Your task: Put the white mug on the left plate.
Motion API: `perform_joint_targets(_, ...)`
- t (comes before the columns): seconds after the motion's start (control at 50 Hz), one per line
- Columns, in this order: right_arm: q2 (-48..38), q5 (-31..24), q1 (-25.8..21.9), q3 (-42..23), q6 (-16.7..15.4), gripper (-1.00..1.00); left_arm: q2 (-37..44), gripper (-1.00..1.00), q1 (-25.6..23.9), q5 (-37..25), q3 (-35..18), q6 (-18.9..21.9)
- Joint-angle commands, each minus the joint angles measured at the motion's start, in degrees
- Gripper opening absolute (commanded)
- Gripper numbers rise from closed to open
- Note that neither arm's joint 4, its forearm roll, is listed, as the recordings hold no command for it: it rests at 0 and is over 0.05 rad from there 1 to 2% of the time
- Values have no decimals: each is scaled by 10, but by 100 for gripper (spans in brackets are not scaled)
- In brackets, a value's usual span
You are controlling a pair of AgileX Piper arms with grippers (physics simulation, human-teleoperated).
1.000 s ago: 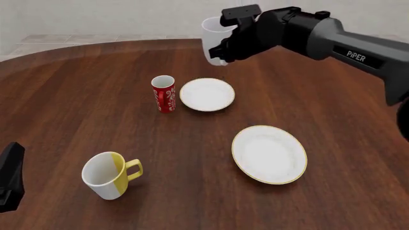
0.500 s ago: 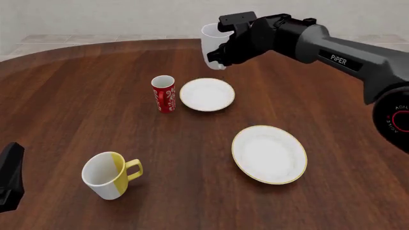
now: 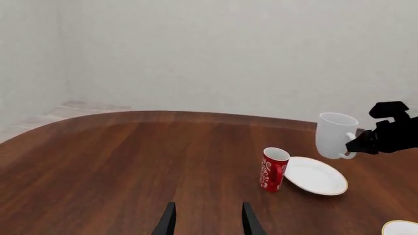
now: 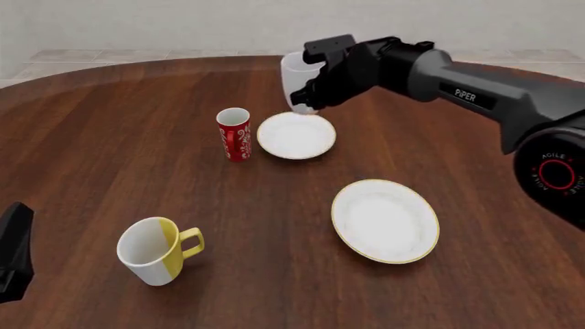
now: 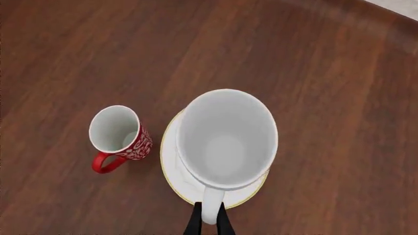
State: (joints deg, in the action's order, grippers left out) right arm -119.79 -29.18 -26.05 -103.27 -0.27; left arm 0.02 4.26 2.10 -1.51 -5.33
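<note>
A: Where's the white mug (image 4: 294, 81) at this moment?

B: Upper middle of the front view, in the air, upright with its mouth up. The right hand (image 5: 207, 221) is clamped on its loop handle, fingers pinched tight either side of it, so the body hangs clear and stays level.

A: And the left plate (image 4: 296, 135)?

B: Just below the mug in that frame, beside the red cup (image 4: 234, 134). In the right wrist view the mug covers most of the plate, gold rim peeking out around it, so I'd judge it's lined up for lowering.

A: Anything in the way?

B: The red cup stands close to the plate; a straight descent should avoid it. The yellow-handled mug (image 4: 155, 249) and larger plate (image 4: 385, 221) sit well apart, lower in the frame.

A: The left hand (image 3: 205, 221)?

B: Idle, fingers apart, gripping nothing, over the bench (image 3: 117, 166).
</note>
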Motion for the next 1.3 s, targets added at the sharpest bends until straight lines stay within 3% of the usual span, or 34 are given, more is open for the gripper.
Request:
perform_joint_targets(0.02, -4, 7, -9, 7, 7, -100, 0, 100, 1, 1, 0, 0)
perform_joint_targets(0.66, 7, 63, -12, 64, 47, -100, 0, 100, -1, 1, -2, 0)
perform_joint_targets(1.3, 7, 81, -27, 79, 50, -100, 0, 100, -1, 0, -1, -2)
